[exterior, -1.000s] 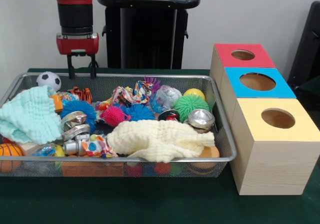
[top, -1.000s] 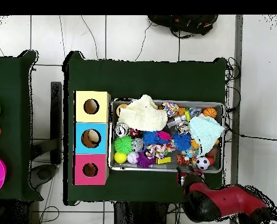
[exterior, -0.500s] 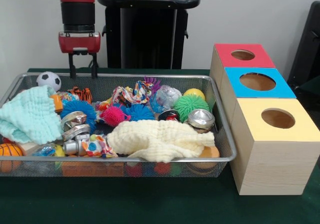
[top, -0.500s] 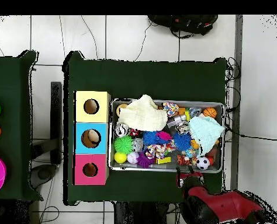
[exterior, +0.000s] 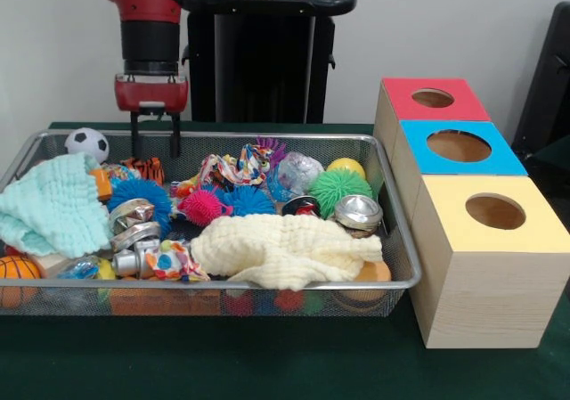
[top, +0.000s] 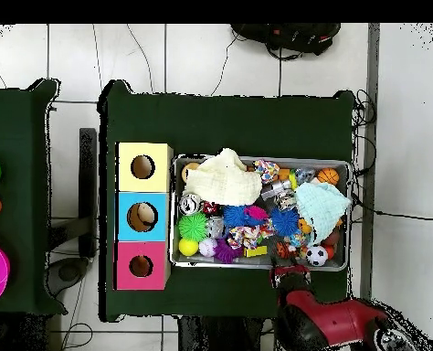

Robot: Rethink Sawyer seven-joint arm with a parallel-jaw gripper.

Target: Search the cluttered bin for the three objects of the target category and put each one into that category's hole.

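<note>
A plain pale wall [exterior: 463, 26] fills the back of the front view, evenly lit, with no window showing. The bench [exterior: 267, 364] is covered in dark green cloth. From overhead it stands on a floor [top: 220, 64] of large light tiles with thin dark joints. Dark cables [top: 371, 137] trail over the tiles beside the bench. A second green-covered table [top: 19, 137] stands close by at one side. A dark object [top: 289, 37] lies on the floor beyond the bench, possibly a bag or chair base.
</note>
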